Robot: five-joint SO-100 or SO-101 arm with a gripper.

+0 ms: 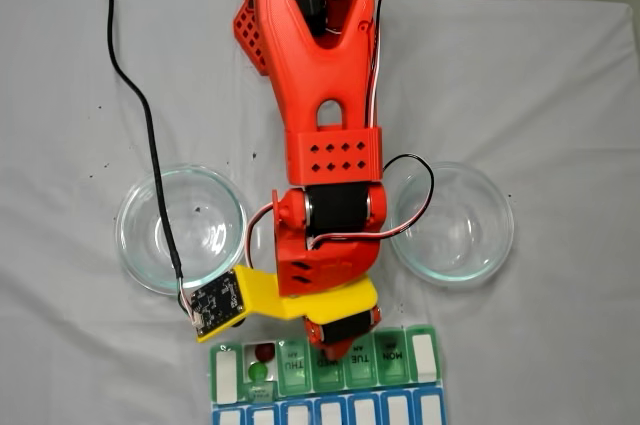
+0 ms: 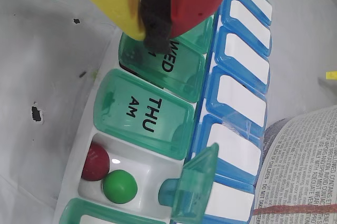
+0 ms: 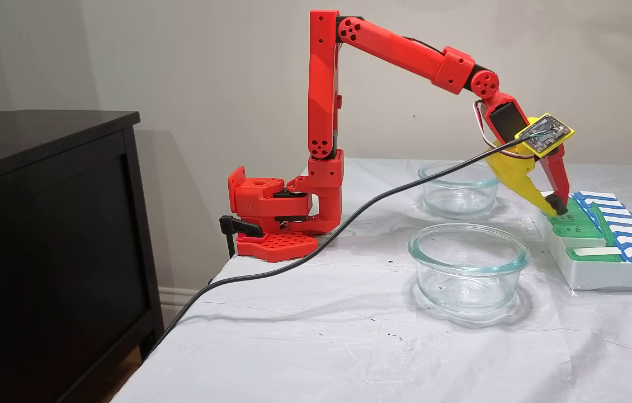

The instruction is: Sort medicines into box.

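Medicines (image 2: 108, 174) — 2 visible — pincer (image 2: 152, 21) hides WED lid (image 2: 174, 60).

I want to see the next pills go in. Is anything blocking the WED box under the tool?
Yes. The WED lid is closed, right under the tool. The open compartment beside THU already holds a red ball and a green ball.

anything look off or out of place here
Mostly tidy. One compartment of the pill organiser, next to THU AM, stands open with its green lid flipped up, holding a red ball and a green ball. The gripper jaws are closed on the WED lid.
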